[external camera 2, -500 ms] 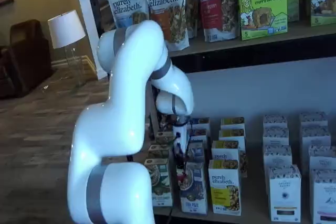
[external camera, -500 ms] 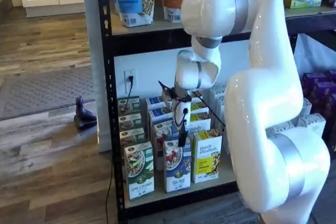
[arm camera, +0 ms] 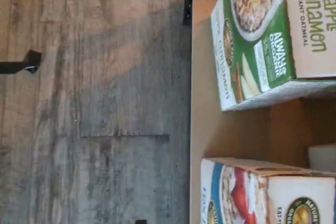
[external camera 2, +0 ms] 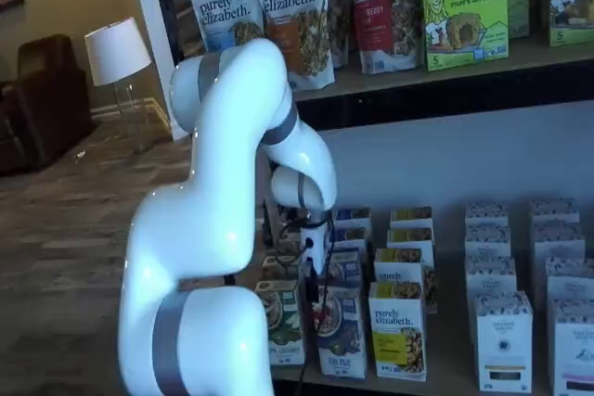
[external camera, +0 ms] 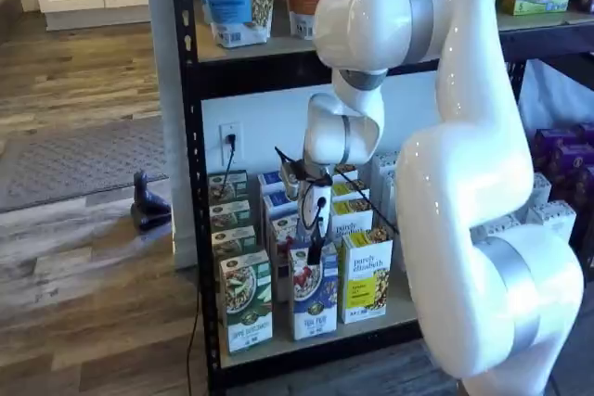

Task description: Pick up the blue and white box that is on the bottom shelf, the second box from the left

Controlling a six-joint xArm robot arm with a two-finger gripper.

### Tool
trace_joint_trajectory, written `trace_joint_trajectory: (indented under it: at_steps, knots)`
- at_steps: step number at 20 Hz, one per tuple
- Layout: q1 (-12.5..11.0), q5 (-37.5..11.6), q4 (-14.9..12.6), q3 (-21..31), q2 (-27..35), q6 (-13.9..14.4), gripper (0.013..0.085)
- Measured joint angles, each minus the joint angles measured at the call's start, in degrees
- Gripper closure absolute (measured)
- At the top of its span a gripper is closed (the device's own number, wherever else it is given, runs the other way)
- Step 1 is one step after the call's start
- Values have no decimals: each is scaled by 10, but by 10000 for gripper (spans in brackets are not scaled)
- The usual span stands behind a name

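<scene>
The blue and white box stands upright at the front of the bottom shelf, between a green-and-white carton and a yellow carton. It shows in both shelf views. My gripper hangs in front of the box's upper half, its black fingers seen side-on with no gap showing, and nothing in them. The gripper also shows in a shelf view. The wrist view shows the blue and white box's front, the green-and-white carton and tan deck between them.
More rows of the same cartons stand behind the front ones. White cartons fill the shelf's right part. The upper deck holds granola bags. A black upright edges the rack on the left. A cable hangs from a wall socket.
The arm has shifted slightly to the left, and the gripper has moved a little with it in front of the blue and white box. The boxes have not moved.
</scene>
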Motion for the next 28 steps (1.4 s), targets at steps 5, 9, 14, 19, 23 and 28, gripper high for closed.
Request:
trace_joint_trajectory:
  at_steps: [5,9,14,19,23,28]
  knots:
    - [4,-30,19,0,9,-14,130]
    - [2,-31,22,-11,20,-18,130]
    - [-1,-26,22,-32,35,-20,130]
    - [-5,-15,13,-58,52,-15,130]
    - [-9,-10,-1,-80,69,-7,130]
    - [-12,-9,-9,-102,91,-3,130]
